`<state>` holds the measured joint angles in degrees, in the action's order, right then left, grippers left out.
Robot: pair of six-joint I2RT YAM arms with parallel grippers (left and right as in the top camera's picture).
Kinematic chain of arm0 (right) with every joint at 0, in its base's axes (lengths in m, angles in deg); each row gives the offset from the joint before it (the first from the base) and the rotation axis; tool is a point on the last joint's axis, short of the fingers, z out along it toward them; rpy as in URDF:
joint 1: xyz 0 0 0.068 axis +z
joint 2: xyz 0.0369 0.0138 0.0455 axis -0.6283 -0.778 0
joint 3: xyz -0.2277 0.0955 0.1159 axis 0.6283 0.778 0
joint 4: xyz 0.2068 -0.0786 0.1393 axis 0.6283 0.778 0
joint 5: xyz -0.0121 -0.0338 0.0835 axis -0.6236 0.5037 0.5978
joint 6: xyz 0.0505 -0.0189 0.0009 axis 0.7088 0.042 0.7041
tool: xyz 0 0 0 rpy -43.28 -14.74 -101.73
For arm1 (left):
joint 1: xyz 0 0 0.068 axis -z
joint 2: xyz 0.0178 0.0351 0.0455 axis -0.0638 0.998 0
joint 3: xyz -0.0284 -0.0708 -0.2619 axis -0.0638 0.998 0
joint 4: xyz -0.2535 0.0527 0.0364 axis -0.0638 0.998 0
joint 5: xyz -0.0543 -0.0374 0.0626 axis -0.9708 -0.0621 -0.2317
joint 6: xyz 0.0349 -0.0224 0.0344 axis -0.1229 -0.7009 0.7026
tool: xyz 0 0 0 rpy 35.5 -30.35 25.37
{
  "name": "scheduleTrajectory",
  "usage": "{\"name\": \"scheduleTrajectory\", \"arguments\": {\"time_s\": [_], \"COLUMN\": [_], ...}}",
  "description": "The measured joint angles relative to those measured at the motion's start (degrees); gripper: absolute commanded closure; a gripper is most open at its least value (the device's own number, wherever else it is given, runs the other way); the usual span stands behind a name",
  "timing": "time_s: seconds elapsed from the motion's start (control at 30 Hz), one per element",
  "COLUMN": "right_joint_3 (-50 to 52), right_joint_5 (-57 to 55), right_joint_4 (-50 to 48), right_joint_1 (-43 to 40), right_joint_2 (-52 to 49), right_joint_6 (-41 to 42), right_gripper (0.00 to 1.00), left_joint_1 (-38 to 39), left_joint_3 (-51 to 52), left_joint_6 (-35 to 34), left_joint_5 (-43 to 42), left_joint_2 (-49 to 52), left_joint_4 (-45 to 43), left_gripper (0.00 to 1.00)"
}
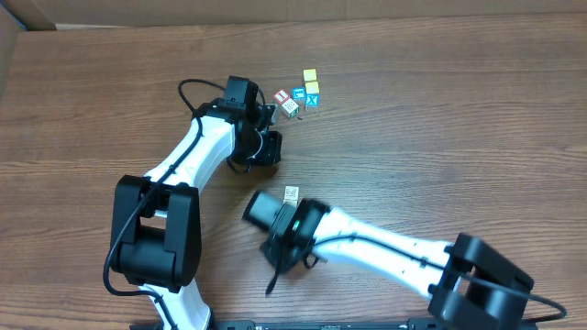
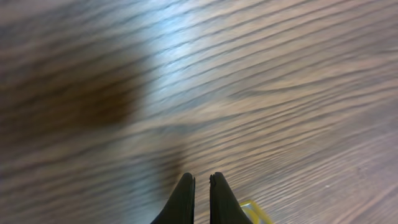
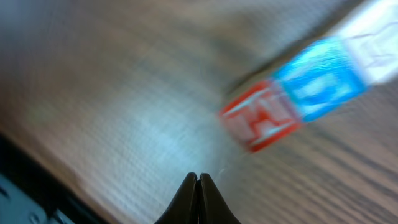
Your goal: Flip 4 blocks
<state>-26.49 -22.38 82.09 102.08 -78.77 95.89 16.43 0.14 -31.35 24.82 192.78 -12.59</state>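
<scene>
Close by the touching red block [image 3: 264,121] and blue block [image 3: 320,78], the right pincer [image 3: 198,176], shut and empty like the left pincer [image 2: 199,177], may shove both instead of flipping.

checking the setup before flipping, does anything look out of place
One cream-faced block sits in a row with blue and red blocks on the table, close to the tip of the right arm. The row is well apart from the other blocks, which are clustered farther back by the left arm. Nothing looks spilled or damaged.
</scene>
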Motion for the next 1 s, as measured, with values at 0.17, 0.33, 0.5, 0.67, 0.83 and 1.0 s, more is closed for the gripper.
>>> {"name": "scheduleTrajectory", "arguments": {"time_s": [0.17,0.33,0.5,0.67,0.83,1.0], "right_joint_3": [0.0,0.0,0.0,0.0,0.0,0.6], "right_joint_5": [-8.0,-14.7,-17.3,-18.2,-18.4,-18.4], "right_joint_4": [2.9,-1.1,-3.9,-4.7,-5.4,-6.7], "right_joint_1": [9.4,15.3,16.9,15.9,12.8,10.3], "right_joint_2": [0.0,0.0,0.0,0.0,0.0,0.0], "right_joint_6": [-9.4,-15.7,-17.7,-17.8,-17.8,-18.6], "right_gripper": [0.96,0.96,0.96,0.96,0.96,0.96], "left_joint_1": [0.8,0.9,1.0,1.0,1.0,1.0], "left_joint_3": [-0.2,-0.2,-0.4,-0.4,-0.4,-0.4], "left_joint_6": [6.5,12.2,17.8,20.9,22.5,23.2], "left_joint_5": [-1.9,-3.6,-6.6,-7.5,-7.7,-7.9], "left_joint_2": [0.0,0.1,2.3,6.1,6.9,6.9], "left_joint_4": [-1.2,-1.4,-1.3,-1.7,-2.4,-3.1], "left_gripper": [0.96,0.96,0.96,0.96,0.96,0.96]}}
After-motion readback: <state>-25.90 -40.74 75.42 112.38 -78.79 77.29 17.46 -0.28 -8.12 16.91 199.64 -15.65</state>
